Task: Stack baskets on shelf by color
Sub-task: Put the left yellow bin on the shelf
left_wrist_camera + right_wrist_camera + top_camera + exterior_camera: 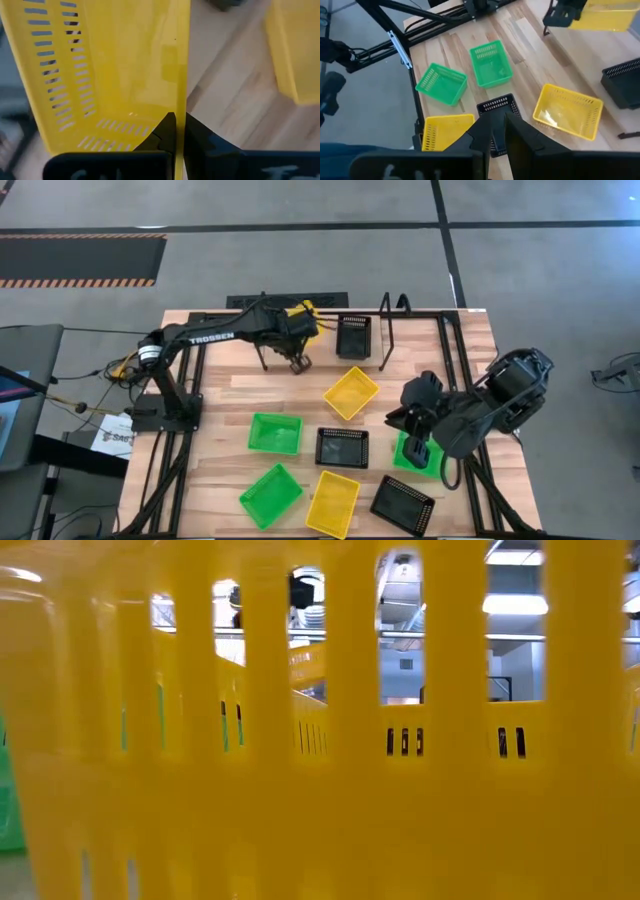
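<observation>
L gripper point(297, 363) pinched shut on yellow basket point(301, 313) rim — held over shelf point(330, 330) left end, table's 12 o'clock. Black basket point(353, 336) sits at 5 o'clock. R gripper point(418, 448) waits, fingers narrowly apart.

"trossen" on the left arm point(215, 337)

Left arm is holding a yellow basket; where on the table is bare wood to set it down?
Free: the strip between the left green basket and the shelf. Crowded: the front, around the middle black basket and front yellow basket.
</observation>
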`<control>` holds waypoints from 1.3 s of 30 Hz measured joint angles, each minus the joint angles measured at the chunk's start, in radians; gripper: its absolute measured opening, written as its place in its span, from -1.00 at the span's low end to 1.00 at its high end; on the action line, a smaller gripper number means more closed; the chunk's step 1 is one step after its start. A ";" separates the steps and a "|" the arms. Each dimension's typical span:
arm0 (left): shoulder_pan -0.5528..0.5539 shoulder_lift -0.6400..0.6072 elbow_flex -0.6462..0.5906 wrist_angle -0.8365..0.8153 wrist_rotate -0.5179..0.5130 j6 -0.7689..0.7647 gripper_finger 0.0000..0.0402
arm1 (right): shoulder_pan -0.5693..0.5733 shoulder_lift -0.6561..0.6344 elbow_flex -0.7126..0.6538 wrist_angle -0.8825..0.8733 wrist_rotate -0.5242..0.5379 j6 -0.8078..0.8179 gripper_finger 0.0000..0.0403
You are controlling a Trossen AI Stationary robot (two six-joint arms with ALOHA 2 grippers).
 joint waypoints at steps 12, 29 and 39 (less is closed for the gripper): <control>-0.055 0.016 -0.015 0.034 -0.050 -0.494 -1.00 | 0.000 -0.116 0.000 0.000 0.102 -0.170 -0.65; 0.060 0.100 -0.015 0.091 0.041 -0.610 -1.00 | 0.002 -0.133 0.000 0.001 0.103 -0.343 -0.65; 0.087 0.186 -0.015 0.083 0.103 -0.588 -1.00 | 0.002 -0.133 0.000 0.000 0.095 -0.346 -0.65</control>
